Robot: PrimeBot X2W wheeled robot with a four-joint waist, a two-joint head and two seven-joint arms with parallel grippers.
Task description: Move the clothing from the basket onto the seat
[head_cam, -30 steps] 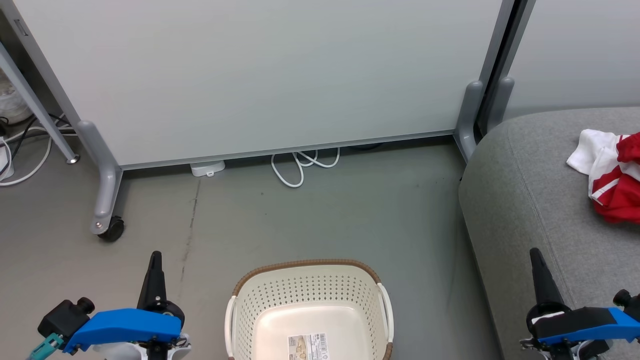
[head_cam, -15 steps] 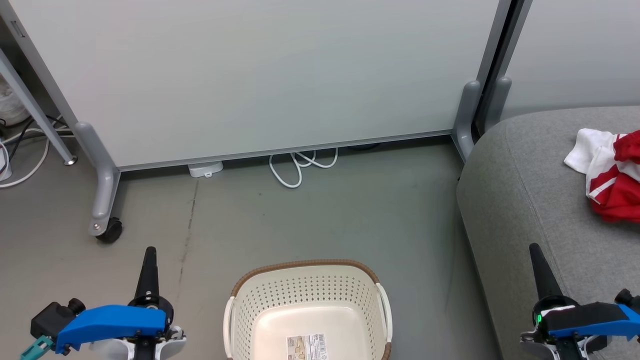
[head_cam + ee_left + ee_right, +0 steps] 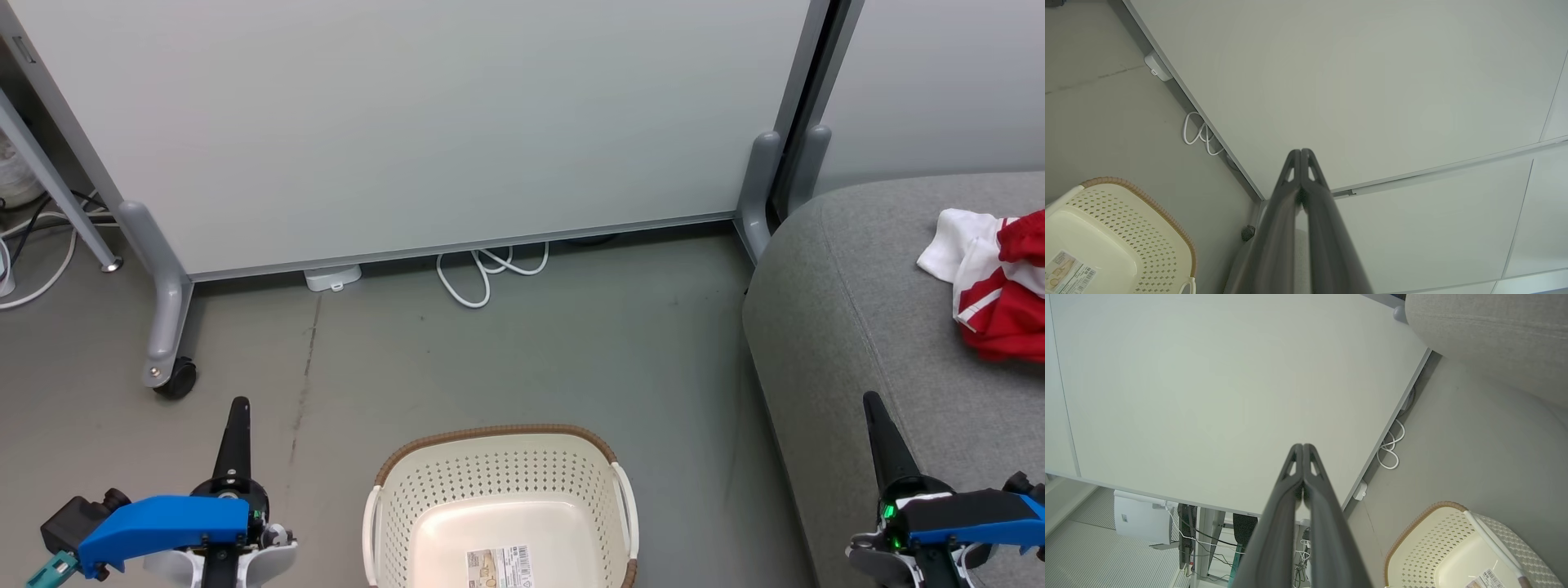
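The one printed thing is a white sticker label [image 3: 500,566] stuck flat on the inside floor of the basket [image 3: 490,432]. It carries a black barcode on its right part and a small beige picture on its left, with lines of print too small to read. In the left wrist view the same label lies at the lower left corner with its barcode, and in the right wrist view its corner shows at the bottom edge; no word or number is legible in either.
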